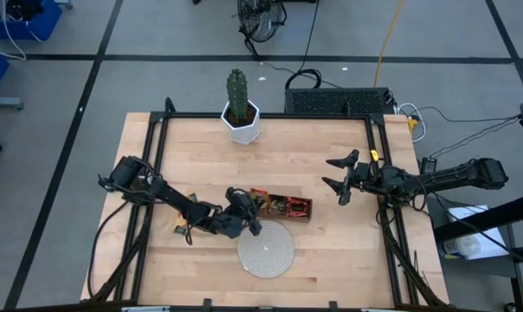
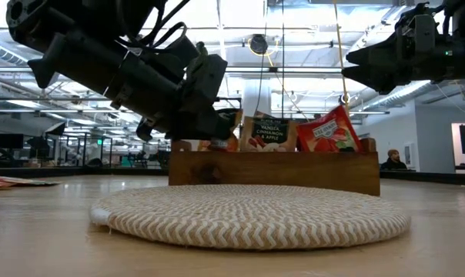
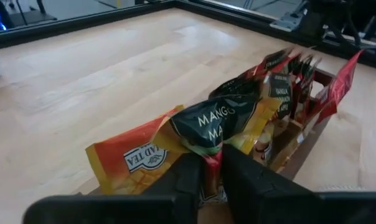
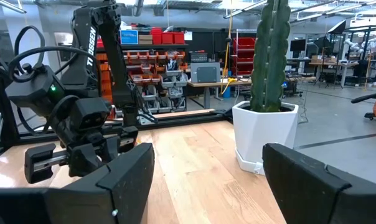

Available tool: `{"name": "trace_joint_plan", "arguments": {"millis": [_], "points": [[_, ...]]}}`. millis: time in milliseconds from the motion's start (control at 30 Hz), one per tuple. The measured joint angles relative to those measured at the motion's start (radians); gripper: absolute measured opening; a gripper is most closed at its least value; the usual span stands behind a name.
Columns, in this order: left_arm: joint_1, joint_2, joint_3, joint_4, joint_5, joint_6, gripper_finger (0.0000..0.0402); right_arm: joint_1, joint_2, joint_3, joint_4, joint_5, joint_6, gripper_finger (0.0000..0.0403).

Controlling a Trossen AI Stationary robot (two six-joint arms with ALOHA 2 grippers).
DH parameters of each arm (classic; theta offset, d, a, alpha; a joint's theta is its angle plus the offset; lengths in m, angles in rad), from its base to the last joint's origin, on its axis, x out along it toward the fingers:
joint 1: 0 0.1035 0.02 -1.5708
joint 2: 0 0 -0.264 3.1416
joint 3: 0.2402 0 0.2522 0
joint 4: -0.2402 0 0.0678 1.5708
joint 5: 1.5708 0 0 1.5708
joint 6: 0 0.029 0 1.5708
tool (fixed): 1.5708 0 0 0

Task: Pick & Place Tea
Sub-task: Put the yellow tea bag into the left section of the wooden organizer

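Left gripper [image 3: 213, 171] sat at the left end of the wooden tray [image 1: 283, 211], fingers [image 3: 182, 177] nearly together with a dark-green mango tea sachet [image 3: 222, 121] pinched between them, standing in the tray. More tea sachets [image 2: 329, 132] stood upright in the other compartments. Right gripper [image 1: 341, 176] hovered well apart over the table [image 1: 313, 147], fingers wide apart, empty. Woven disc [image 1: 266, 250] lay just beside the tray.

Left gripper [image 1: 253, 208] sits at the near end of the wooden tray [image 1: 298, 216]; sachets [image 3: 238, 118] packed tight ahead of it, woven disc [image 1: 266, 249] just beside. Right gripper [image 1: 342, 179]: you've got bare tabletop [image 1: 192, 152] btwn it and the tray; cactus pot [image 1: 242, 122] stands off to one side.
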Motion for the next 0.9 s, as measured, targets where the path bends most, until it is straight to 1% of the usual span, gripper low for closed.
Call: {"name": "trace_joint_plan", "arguments": {"millis": [167,300,467,567,733,900], "points": [[0.000,0.001,-0.001,0.043,-0.018,0.035,0.0093,0.000,0.000,0.000,0.000,0.000,0.000,0.0279],[-0.009,0.003,-0.004,0.079,-0.018,0.087,0.0129,0.000,0.000,0.000,0.000,0.000,0.000,0.0277],[-0.009,-0.001,-0.004,0.087,-0.016,0.104,0.0178,0.000,0.000,0.000,0.000,0.000,0.000,0.0279],[-0.011,-0.003,-0.004,0.100,-0.014,0.133,0.0198,0.000,0.000,0.000,0.000,0.000,0.000,0.0277],[-0.015,-0.032,-0.003,0.110,-0.019,0.179,0.0216,0.000,0.000,0.000,0.000,0.000,0.000,0.0280],[-0.023,-0.094,-0.003,0.102,-0.027,0.290,0.0218,0.000,0.000,0.000,0.000,0.000,0.000,0.0283]]}}
